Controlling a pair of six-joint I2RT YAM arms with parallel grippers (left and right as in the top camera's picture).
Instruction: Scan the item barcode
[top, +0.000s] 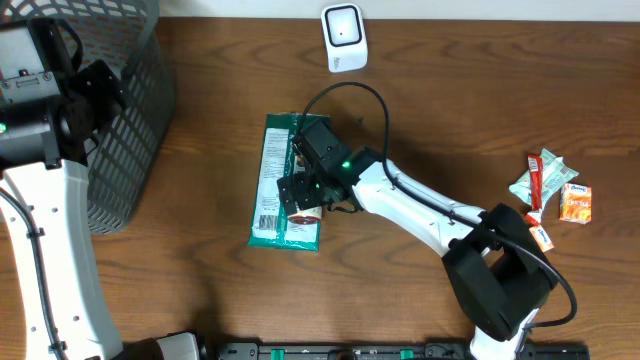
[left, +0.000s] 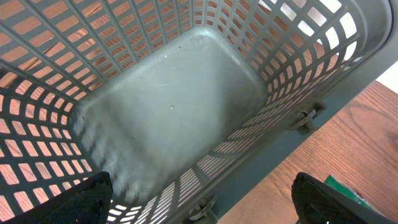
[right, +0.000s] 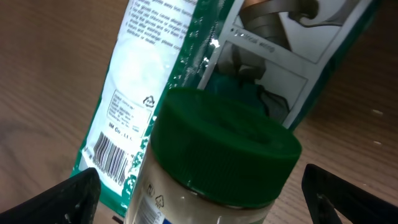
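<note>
A jar with a green lid (right: 224, 146) sits on a long green packet (top: 283, 185) near the table's middle. My right gripper (top: 305, 190) is open, one finger (right: 68, 196) on each side of the jar, with a gap on both sides. The packet (right: 143, 93) shows a barcode (right: 112, 155) at its near end. In the overhead view the gripper hides most of the jar. A white scanner (top: 344, 37) stands at the far edge. My left gripper (left: 199, 199) hangs open and empty over the grey basket (left: 174, 106).
The grey mesh basket (top: 120, 110) stands at the far left. Several small sachets (top: 550, 185) lie at the right side of the wooden table (top: 450, 120).
</note>
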